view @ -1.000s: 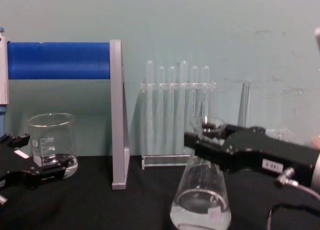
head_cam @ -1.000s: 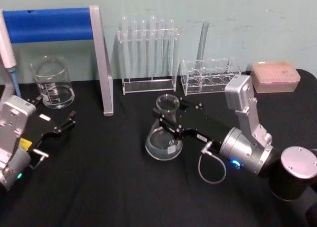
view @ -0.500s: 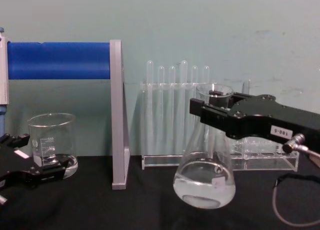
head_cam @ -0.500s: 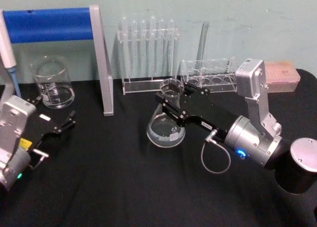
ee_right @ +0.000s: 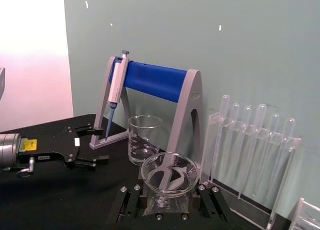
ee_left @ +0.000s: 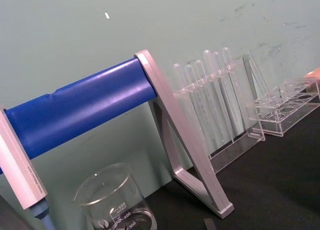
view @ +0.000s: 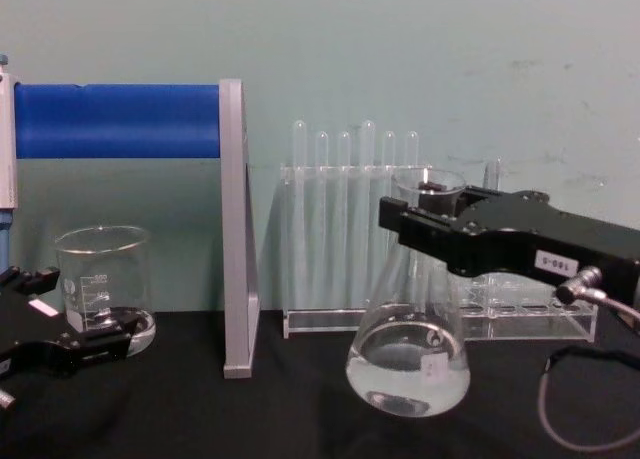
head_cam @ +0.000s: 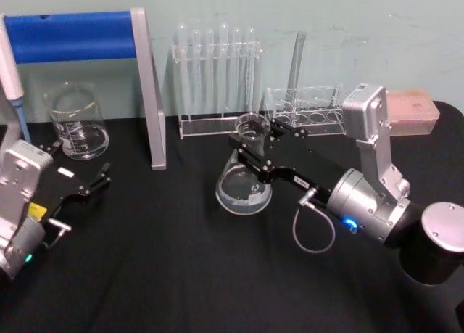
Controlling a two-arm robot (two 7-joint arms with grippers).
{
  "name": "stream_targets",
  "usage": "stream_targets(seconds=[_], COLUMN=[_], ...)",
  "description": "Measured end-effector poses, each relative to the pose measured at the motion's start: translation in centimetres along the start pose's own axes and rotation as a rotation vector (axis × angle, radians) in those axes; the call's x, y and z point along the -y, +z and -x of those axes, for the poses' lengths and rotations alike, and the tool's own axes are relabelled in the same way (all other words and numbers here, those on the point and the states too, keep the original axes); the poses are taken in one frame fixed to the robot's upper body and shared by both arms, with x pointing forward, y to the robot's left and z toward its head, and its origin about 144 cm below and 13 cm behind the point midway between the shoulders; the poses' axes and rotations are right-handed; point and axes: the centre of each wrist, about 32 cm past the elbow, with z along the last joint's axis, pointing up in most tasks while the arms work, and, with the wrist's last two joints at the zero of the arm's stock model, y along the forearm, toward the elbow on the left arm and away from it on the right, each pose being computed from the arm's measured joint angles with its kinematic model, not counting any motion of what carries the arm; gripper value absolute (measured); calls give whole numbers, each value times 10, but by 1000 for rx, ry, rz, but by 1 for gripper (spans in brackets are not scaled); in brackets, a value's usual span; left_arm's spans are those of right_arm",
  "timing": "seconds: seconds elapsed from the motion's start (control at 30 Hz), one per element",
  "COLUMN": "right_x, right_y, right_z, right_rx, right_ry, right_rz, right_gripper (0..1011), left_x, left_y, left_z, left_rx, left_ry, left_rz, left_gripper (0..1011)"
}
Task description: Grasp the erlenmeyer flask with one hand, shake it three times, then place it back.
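Erlenmeyer flask (view: 408,361) near-upright, neck up

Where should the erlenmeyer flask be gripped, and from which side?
Grip the erlenmeyer flask at its narrow neck under the flared rim, coming from the right; the wide base looks too broad. The right gripper is shut there; the left gripper idles.

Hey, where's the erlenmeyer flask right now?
Middle of the head view, slightly toward the robot's right: the erlenmeyer flask hangs by its neck in the right gripper, base just above the black table, in front of the test tube rack.
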Motion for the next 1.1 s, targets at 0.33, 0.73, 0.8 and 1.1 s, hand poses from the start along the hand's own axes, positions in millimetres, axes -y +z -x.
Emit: stream_targets(seconds=[0.33, 0.73, 0.8, 1.1], right_x=[-14, -29, -31, -35], right_y=[0, 4, 5, 6], right_z=[23, 54, 59, 70], right_rx=[-5, -20, -22, -27], right_ry=[46, 163, 182, 229], right_rz=[-3, -11, -13, -16], right_gripper=[457, 457, 457, 457], left_x=[0, 0, 0, 0], left_y=[0, 0, 0, 0], left_z=[0, 0, 0, 0], left_rx=[0, 0, 0, 0], left_ry=[0, 0, 0, 0], left_rz=[0, 0, 0, 0], left_gripper=[1001, 1001, 1001, 1001])
